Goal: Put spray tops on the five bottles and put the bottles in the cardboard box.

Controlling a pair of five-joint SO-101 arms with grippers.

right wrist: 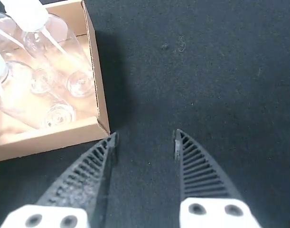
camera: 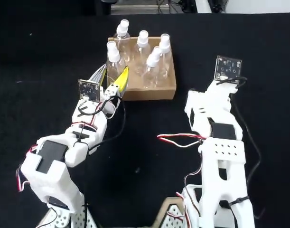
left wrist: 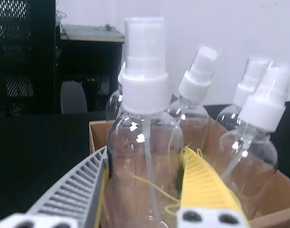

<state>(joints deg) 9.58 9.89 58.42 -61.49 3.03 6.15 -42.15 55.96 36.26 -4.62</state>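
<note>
We reckon the bottle point(left wrist: 145, 135) is still held up over the cardboard box point(camera: 149, 93), at the corner nearest the left arm. Its top is on, next to the other four bottles point(camera: 143, 47), so we'd set it down, open slowly and back straight out without tipping it. The left gripper point(camera: 113, 73) clamps its sides, arm stretched low. The right gripper point(right wrist: 145, 140) hangs spread open over the table point(right wrist: 230, 71) beside the box.

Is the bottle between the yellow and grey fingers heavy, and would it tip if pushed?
Probably light: the clear bottle looks empty, just a thin tube inside. It is tall and narrow with a spray top, so a push might tip it, though the neighbouring bottles and cardboard box would likely catch it.
</note>
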